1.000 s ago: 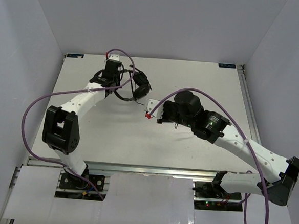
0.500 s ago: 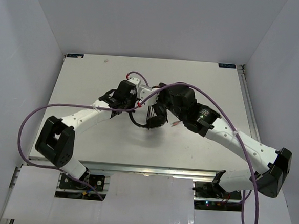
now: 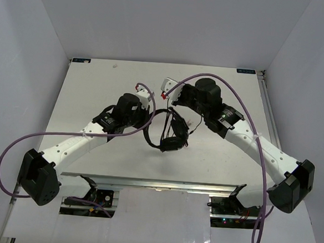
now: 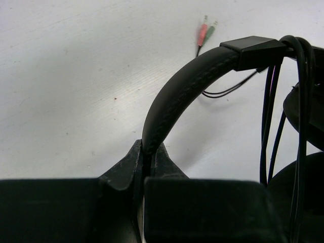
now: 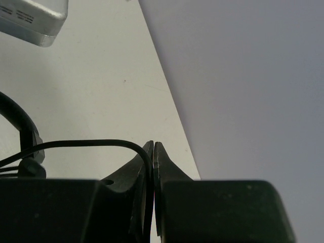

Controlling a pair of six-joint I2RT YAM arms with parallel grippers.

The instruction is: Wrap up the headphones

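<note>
Over the middle of the table, the headphones hung with cord loops draped across the headband. The left gripper was clamped on that headband. The right gripper, toward the table's far edge, pinched the cord.

1. Wide bare table at the back and far left.
2. More bare table along the right edge.
3. Tight in the middle: left gripper clamped on the headphones, right gripper pinching the cord, both very close together.
4. Purple cables looping wide over the table.
5. Walls on three sides.
</note>
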